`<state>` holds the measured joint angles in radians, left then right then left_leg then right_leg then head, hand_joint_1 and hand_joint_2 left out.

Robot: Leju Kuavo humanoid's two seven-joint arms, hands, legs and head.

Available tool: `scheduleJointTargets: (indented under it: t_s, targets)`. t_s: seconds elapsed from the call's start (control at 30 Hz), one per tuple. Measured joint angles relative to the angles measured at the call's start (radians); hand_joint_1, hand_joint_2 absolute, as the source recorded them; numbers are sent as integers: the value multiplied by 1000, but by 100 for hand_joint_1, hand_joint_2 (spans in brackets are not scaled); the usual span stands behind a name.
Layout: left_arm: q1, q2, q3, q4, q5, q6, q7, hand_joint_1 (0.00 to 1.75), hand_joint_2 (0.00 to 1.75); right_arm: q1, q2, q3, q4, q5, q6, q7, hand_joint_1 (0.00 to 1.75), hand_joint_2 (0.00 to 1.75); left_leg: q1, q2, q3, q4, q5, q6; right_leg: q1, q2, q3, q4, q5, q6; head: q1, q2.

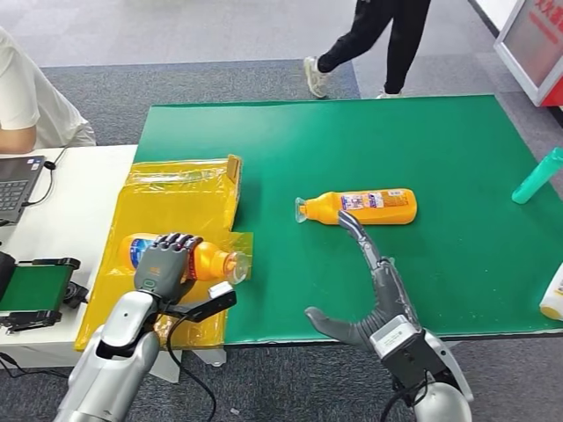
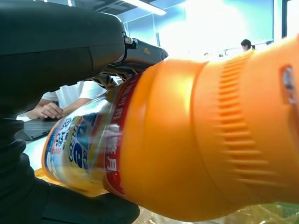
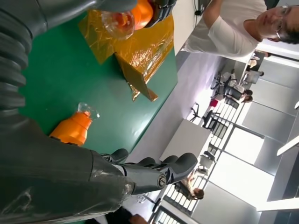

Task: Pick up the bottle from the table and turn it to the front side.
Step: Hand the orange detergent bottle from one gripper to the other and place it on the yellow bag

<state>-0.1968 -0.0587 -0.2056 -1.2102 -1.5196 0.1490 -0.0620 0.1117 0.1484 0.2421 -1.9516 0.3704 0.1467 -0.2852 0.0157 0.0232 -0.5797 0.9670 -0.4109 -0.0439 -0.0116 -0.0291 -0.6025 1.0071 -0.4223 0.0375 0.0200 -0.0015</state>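
Observation:
An orange bottle (image 1: 212,261) with a blue and white label and a clear cap lies across the yellow plastic bag (image 1: 176,204). My left hand (image 1: 161,264) grips it around the middle. Up close in the left wrist view the same bottle (image 2: 197,135) shows its orange shoulder and label under my dark fingers (image 2: 70,42). A second orange bottle (image 1: 361,207) lies on its side on the green mat (image 1: 431,158), cap toward the left. My right hand (image 1: 372,290) is open with fingers spread, its longest fingertip just short of that bottle. The right wrist view shows this bottle's neck (image 3: 72,128).
A teal bottle (image 1: 537,176) lies at the mat's right edge and a white and yellow bottle (image 1: 554,299) at the near right. A laptop (image 1: 17,185) and a dark device (image 1: 33,290) sit on the white table. One person sits at far left; another walks beyond the table.

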Motion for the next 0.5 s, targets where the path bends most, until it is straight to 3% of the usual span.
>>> scheduleJointTargets:
  t_s: [0.5]
  targets:
    - [-64, -26, 7, 125, -29, 17, 52, 175, 175, 22, 0, -25, -2, -13, 16, -5, 0, 175, 0, 0, 0, 0, 1, 0, 0, 0, 0, 0, 2, -1, 0, 0]
